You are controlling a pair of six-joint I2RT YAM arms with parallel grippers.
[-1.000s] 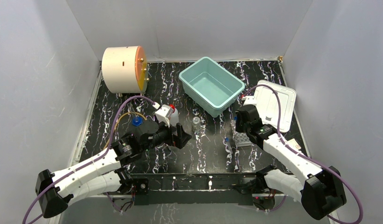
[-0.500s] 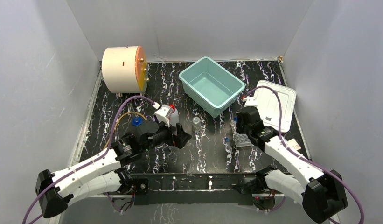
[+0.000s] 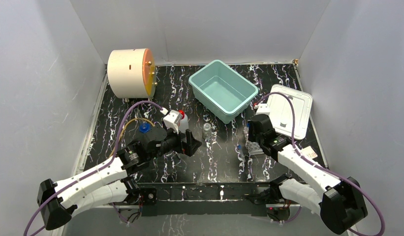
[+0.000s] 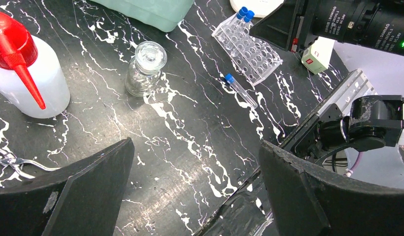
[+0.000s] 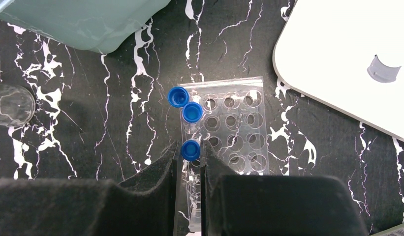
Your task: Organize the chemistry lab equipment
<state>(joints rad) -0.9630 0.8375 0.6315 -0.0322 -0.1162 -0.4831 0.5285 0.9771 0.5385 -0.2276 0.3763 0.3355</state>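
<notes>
Blue-capped tube (image 5: 190, 150) is pinched in your right end effector (image 5: 189, 156), long axis upright, over the left column of the clear tube rack (image 5: 241, 135), just beside two seated tubes (image 5: 193, 112). Left end effector (image 4: 195, 147) gapes wide, holding nothing; right arm is nearer

From the right wrist, the clear glass vial (image 5: 10, 109) is cut by the left edge. The right end effector (image 5: 189, 156) pinches a blue-capped tube (image 5: 190, 150), its body mostly hidden between the pads.
</notes>
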